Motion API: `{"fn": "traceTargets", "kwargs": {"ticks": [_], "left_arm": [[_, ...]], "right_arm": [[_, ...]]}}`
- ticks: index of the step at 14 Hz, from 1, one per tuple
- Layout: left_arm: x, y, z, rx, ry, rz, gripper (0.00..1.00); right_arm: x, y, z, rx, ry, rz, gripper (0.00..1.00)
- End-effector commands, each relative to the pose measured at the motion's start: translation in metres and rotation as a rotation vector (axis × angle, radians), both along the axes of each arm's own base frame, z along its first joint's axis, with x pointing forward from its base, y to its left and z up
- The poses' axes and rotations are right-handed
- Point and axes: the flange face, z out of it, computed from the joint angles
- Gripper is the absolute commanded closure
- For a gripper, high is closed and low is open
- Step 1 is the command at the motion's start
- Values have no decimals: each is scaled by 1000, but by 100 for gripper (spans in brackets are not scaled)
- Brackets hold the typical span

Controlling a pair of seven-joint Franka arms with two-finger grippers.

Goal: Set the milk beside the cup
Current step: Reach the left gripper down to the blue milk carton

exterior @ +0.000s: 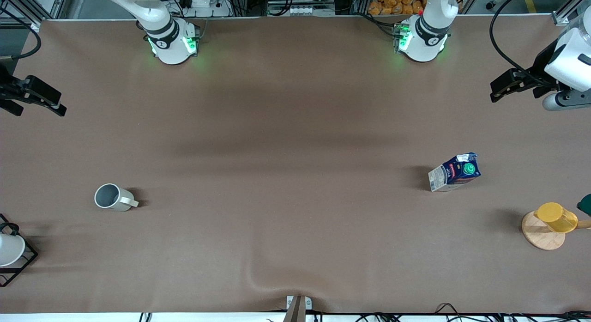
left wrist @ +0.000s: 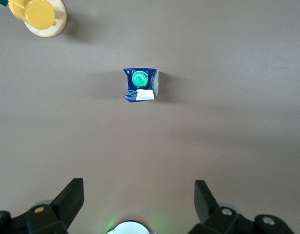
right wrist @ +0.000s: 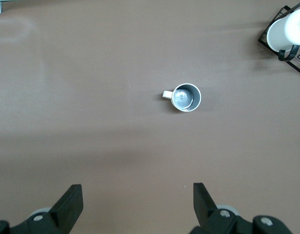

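milk point(exterior: 455, 172): stands upright on the desk point(exterior: 286, 174) toward the left arm's end, green cap up, long axis vertical.
cup point(exterior: 112, 197): well apart, toward the right arm's end.
left hand point(left wrist: 139, 207): nearer arm, high over the desk, fingers apart.
right hand point(right wrist: 138, 207): waits, fingers apart.

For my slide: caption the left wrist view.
Open left claw hangs above the upright milk; yellow cup on wooden mug stand nearby.
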Motion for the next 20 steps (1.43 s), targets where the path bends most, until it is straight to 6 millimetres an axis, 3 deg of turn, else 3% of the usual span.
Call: {"fn": "traceTargets", "kwargs": {"ticks": [1,4,6,12,16,18,20], "left_arm": [[1,11,2,-32,1,-2,0],[2,12,1,-18,2,3,0],[10,12,-13,-16,25,-1,0],[60,15,-95,-29,-36,13,0],[80,33,-145,-24,20,41,0],[87,30,-176,-28,36,39,0],[92,27,-202,-25,51,34,0]], "right_arm": [[-3,1,1,12,0,-13,0],[-3,1,1,12,0,-13,0],[-3,1,1,12,0,-13,0],[1,-3,-2,6,-6,-17,0],[19,-8,-29,6,35,-27,0],[35,-9,-53,13,57,-24,0],[55,-23,-76,11,20,12,0]]}}
